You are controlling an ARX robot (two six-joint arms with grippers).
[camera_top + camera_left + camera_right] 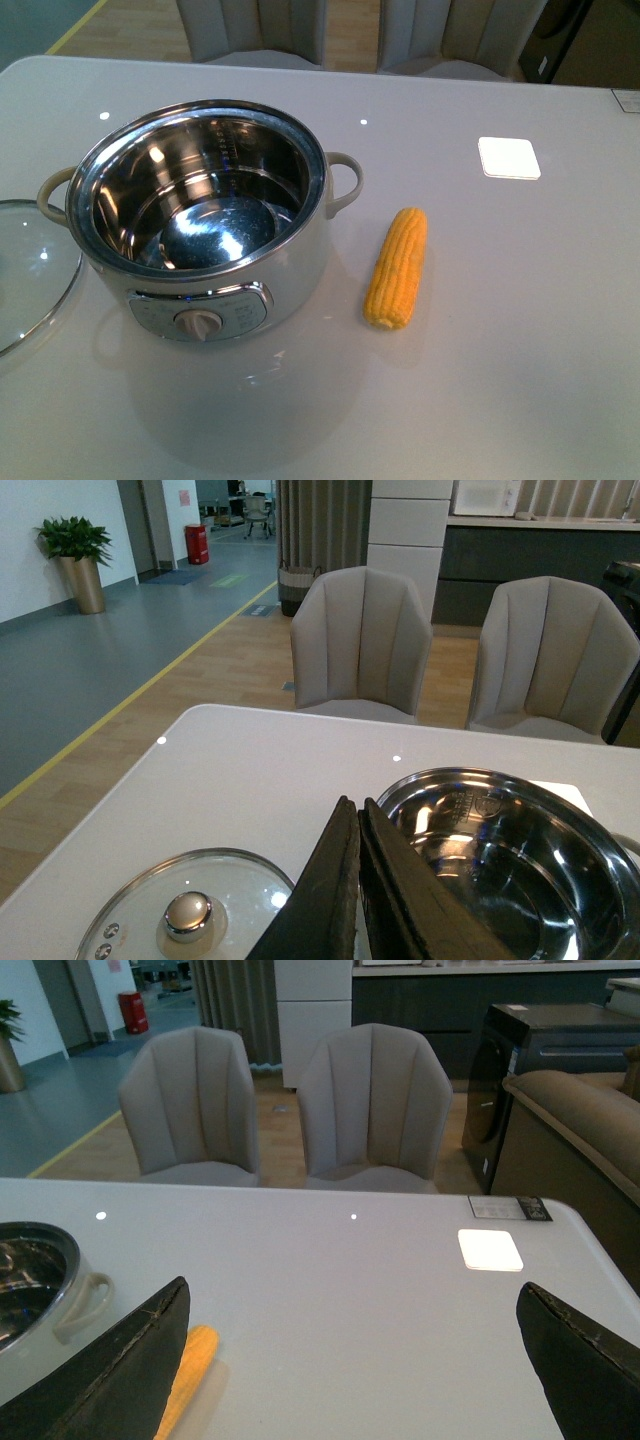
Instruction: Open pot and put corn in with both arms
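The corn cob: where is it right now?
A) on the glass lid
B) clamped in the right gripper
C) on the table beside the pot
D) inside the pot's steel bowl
C: the corn lies flat on the table next to the open pot, whose steel bowl holds nothing.

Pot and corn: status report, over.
Left gripper shut, empty; right gripper open, empty. Pot uncovered, empty; lid on table at its left. Corn on table right of pot, untouched. Nothing over the pot.
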